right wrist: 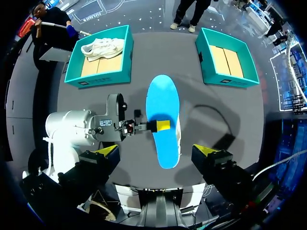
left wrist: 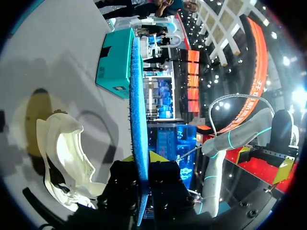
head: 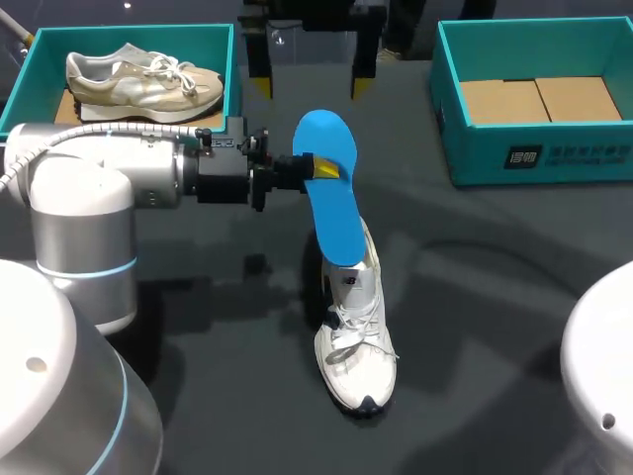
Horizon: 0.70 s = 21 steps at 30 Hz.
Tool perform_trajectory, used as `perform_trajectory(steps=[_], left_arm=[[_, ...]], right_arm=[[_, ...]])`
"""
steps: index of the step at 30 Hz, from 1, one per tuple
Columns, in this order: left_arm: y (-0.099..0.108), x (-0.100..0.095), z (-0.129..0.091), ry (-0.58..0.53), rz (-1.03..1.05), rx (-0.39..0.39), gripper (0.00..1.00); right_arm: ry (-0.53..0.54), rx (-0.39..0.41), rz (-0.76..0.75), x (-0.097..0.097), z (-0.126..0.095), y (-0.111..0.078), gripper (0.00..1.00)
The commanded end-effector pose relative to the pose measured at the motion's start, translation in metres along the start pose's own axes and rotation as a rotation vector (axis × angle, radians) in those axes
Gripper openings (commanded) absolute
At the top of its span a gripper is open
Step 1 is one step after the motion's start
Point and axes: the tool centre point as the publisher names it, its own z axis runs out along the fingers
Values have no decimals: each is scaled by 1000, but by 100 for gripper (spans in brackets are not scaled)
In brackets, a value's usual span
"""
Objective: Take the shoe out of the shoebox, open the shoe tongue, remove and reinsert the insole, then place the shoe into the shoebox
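At the far left corner of the dark table point(head: 495, 287) a teal shoebox point(head: 148, 38) is seen, with a beige shoe point(head: 143, 79) lying inside it on a brown cardboard floor. From the left edge the left arm is stretched level over the table toward its middle, and the left gripper point(head: 321, 168) is closed on a blue insole point(head: 334, 213), one yellow-tipped finger pressed to each face about a third of the way along it. The insole is held above the table, about level, its wider end toward the far edge and its narrower end well above the white shoe point(head: 356, 336). The white shoe is stood upright on its sole near the middle of the table, outside both boxes, its laces loose and its toe turned toward the near edge. In the left wrist view the insole is seen edge-on between the fingers. At the far right corner a second teal shoebox point(head: 539, 153) is set, its cardboard floor showing. The right gripper point(right wrist: 156, 152) is held high above the table, its fingers spread wide with nothing between them.
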Motion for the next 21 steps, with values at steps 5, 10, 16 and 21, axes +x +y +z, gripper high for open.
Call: perform_trajectory(steps=[5, 10, 16, 21], left_arm=[[1, 0, -1, -2, 0, 1, 0], [1, 0, -1, -2, 0, 1, 0], [1, 0, -1, -2, 0, 1, 0], [1, 0, -1, -2, 0, 1, 0]], right_arm=[[178, -20, 27, -30, 2, 0, 100], [277, -21, 55, -43, 7, -1, 100], [410, -19, 88, -59, 14, -1, 100], [513, -35, 101, -68, 20, -1, 100]])
